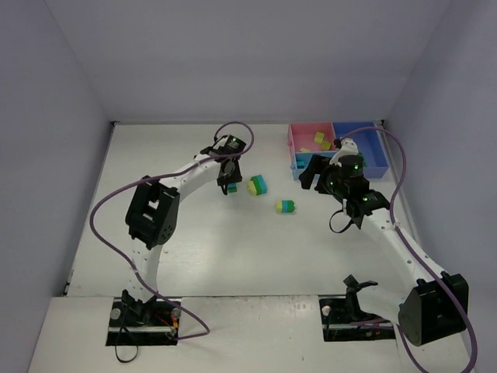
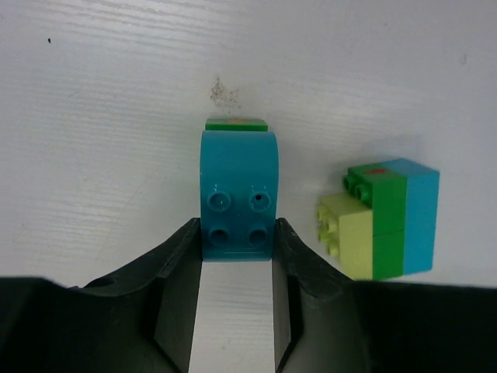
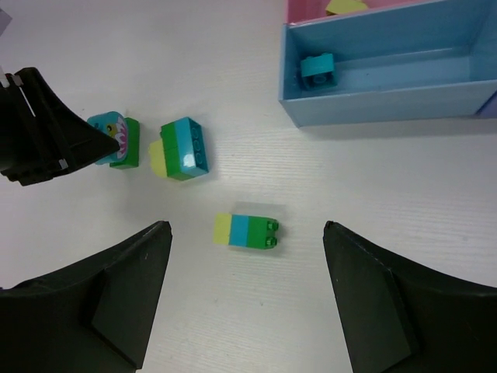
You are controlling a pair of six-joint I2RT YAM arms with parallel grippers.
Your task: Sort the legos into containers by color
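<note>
My left gripper [image 2: 237, 233] is shut on a teal brick [image 2: 237, 194] that has a green brick [image 2: 236, 124] stuck to its far end; the fingertips press its two sides. In the top view this gripper [image 1: 227, 186] is left of centre. A yellow-green, green and cyan stack [image 2: 384, 217] lies just to its right. My right gripper [image 3: 246, 227] is open wide above a yellow, cyan and green piece [image 3: 246, 231] on the table. The joined containers stand at the back right: pink [image 1: 301, 134], light blue [image 3: 388, 97], darker blue [image 1: 365, 148].
The light blue tray holds one cyan brick [image 3: 318, 68]. The pink tray holds yellow-green bricks [image 1: 320, 141]. The right arm [image 1: 388, 233] runs along the right side, and white walls close in the table on three sides.
</note>
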